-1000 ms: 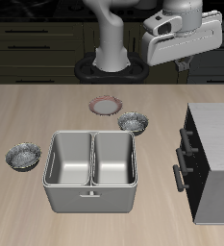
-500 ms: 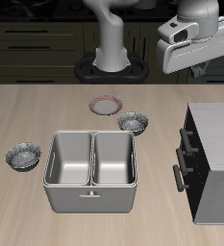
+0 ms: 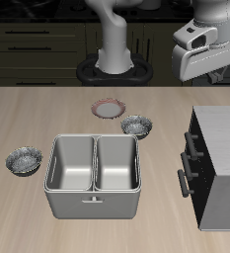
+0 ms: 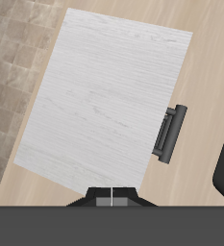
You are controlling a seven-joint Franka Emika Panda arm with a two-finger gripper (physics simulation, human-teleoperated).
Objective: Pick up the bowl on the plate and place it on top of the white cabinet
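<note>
The white cabinet [image 3: 217, 163] stands at the table's edge, with black drawer fronts and bar handles [image 3: 185, 164]. My gripper [image 3: 216, 71] hangs high above the cabinet's back part. In the wrist view its fingertips [image 4: 112, 197] meet with nothing between them, over the pale cabinet top [image 4: 109, 96]. The red-rimmed plate [image 3: 108, 108] lies farther back on the table with nothing on it. One speckled dark bowl [image 3: 136, 125] sits on the table beside the plate. Its look-alike bowl [image 3: 25, 158] sits beside the tray, far from the cabinet.
A grey two-compartment tray [image 3: 94, 190] stands near the table's front edge, between the two bowls. The robot's base [image 3: 114, 67] is at the table's back. A cabinet handle [image 4: 169, 132] shows in the wrist view.
My gripper has moved sideways, from the right of the plate and nearby bowl to above the cabinet. The bowls, plate and tray have not moved.
</note>
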